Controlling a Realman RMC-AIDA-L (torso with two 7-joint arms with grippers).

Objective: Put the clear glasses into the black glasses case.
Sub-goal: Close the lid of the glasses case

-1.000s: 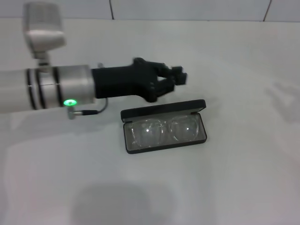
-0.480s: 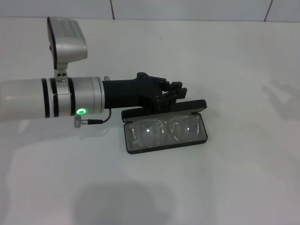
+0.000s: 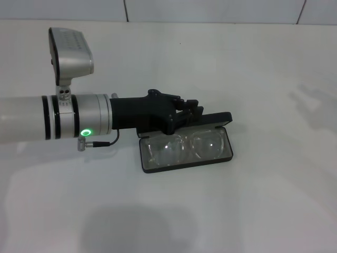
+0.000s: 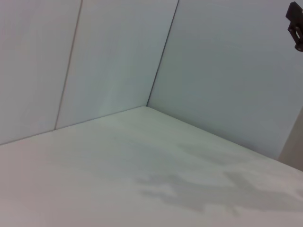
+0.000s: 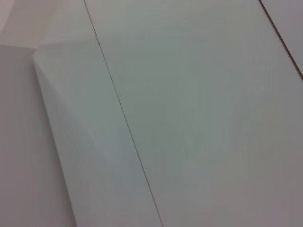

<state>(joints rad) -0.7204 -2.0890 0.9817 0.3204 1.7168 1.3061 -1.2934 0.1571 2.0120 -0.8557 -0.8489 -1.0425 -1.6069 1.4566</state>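
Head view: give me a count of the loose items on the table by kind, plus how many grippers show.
Clear glasses: 1, lying inside the case
Black glasses case: 1, lid open
Grippers: 1, the left gripper, at the case's lid edge
Total: 3

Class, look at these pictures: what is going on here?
The clear glasses already lie inside the open black glasses case on the white table. The left claw reaches in from the robot's left and sits at the case's raised lid, perhaps to shut it. The right arm is out of sight.
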